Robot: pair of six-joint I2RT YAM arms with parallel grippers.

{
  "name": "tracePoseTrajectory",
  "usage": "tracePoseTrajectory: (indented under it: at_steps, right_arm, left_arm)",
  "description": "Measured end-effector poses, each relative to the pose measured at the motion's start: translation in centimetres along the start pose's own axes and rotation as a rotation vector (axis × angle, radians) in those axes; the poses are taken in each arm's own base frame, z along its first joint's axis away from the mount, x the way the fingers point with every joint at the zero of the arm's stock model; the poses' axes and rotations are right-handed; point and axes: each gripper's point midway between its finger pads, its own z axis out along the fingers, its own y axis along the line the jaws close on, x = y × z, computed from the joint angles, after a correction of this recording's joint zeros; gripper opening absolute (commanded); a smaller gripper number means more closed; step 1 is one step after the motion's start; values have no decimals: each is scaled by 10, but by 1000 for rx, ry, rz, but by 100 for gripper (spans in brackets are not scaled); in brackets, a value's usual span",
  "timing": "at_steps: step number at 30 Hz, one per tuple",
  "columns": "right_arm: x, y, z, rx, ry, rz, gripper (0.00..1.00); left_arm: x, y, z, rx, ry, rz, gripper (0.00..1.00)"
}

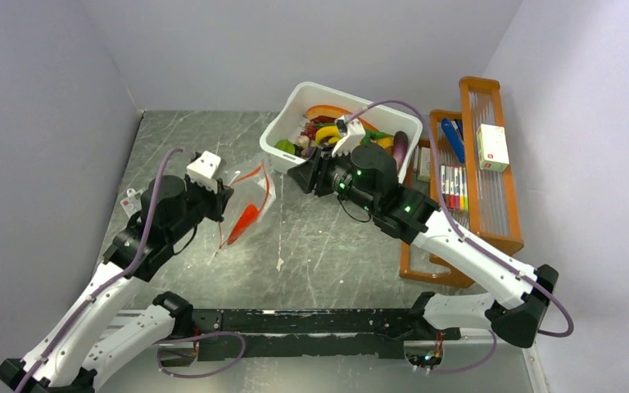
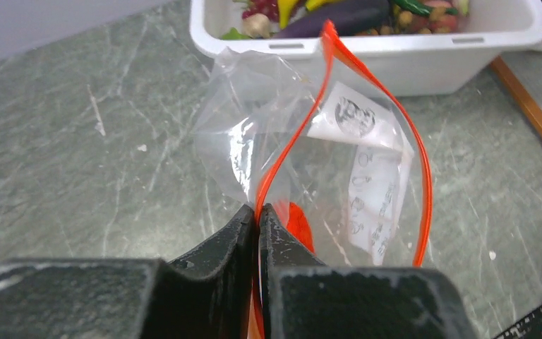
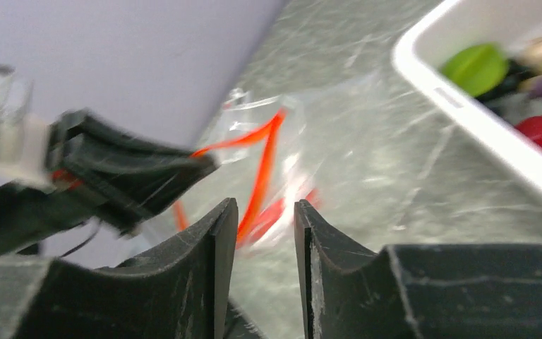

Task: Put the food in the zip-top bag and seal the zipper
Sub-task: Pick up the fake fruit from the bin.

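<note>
The zip-top bag [image 1: 250, 201] hangs open above the table left of centre, with one orange-red food piece [image 1: 244, 219] inside. My left gripper [image 1: 225, 201] is shut on the bag's orange-red zipper [image 2: 293, 138] at its near end; the jaws [image 2: 257, 212] pinch one strip while the other strip bows away, mouth open. The white label [image 2: 374, 183] shows through the plastic. My right gripper [image 1: 299, 173] is open and empty, between the bag and the white tub [image 1: 278, 135], pointing at the bag [image 3: 303, 134]. More food [image 1: 336, 127] fills the tub.
Orange wooden racks [image 1: 491, 205] stand at the right, holding marker pens [image 1: 454, 188] and a white box [image 1: 491, 147]. A small white tag [image 1: 129, 199] lies near the left wall. The tub's wall [image 2: 395, 60] is just beyond the bag.
</note>
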Motion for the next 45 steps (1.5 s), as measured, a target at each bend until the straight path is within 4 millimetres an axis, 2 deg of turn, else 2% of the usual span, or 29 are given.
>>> tracePoseTrajectory:
  at_steps: [2,5,9,14,16,21,27,32,35,39,45]
  right_arm:
    - [-4,-23,-1,79,-17,-79,36]
    - [-12,-58,7,200,-9,-174,41]
    - [-26,-118,17,353,23,-300,45]
    - [-41,-197,17,534,66,-399,44]
    - [-44,-221,19,582,89,-427,44]
    - [-49,-274,42,610,136,-440,51]
    - [-38,-340,75,635,228,-423,49]
    - [-39,-369,92,634,255,-428,49]
    - [-39,-379,96,643,271,-460,47]
    - [-45,-391,113,637,286,-526,49]
    - [-26,-409,128,609,363,-569,50]
  left_arm:
    - [12,-5,-5,37,-3,9,7]
    - [18,-10,-6,69,-11,17,7]
    - [24,-12,0,83,-13,39,7]
    - [51,-12,8,88,47,58,7]
    - [55,-11,8,88,54,65,7]
    - [48,-12,4,93,18,75,7]
    - [44,-18,3,132,2,80,7]
    - [43,-25,3,170,-3,83,7]
    - [44,-28,4,189,2,83,7]
    - [43,-30,2,197,-5,83,7]
    - [39,-29,-1,197,-22,88,7]
